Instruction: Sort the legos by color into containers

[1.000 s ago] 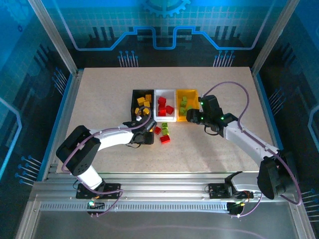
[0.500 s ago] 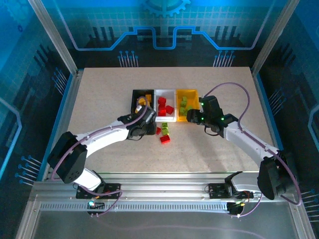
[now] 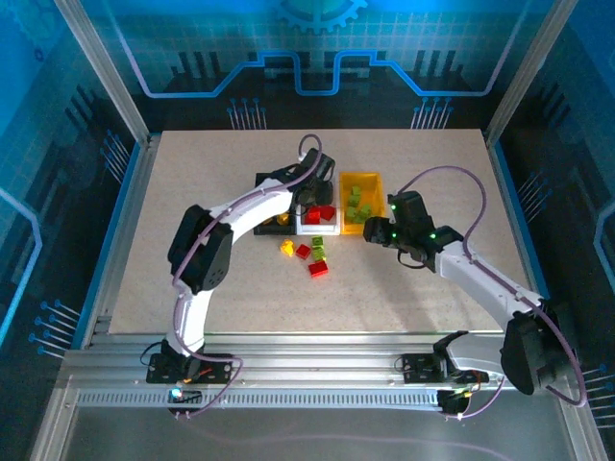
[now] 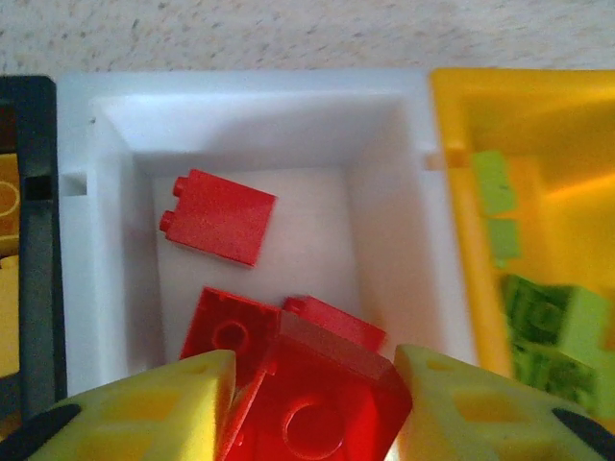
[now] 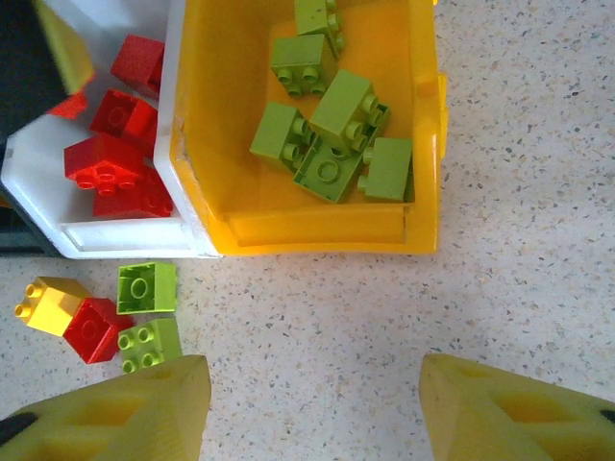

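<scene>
My left pincer (image 4: 317,403) hangs over the white bin (image 4: 96,192), jaws partly closed on a red brick (image 4: 327,418). The pads look to touch it on both sides, so I read it as held, not dropped yet. My right pincer (image 5: 312,394) is wide apart with nothing in it, hovering above the surface (image 5: 500,288) just in front of the yellow bin (image 5: 317,230).

Progress: mostly done, I'd say. The white bin has sorted red bricks (image 4: 216,216), the yellow bin has lime green bricks (image 5: 332,125), and the black bin (image 4: 34,240) shows yellow bricks (image 4: 8,336) at its edge.

Left to do: drop this red one, then clear the loose group (image 3: 306,254) on the surface in front of the bins. By my count from above that is one yellow, two red, two green.
</scene>
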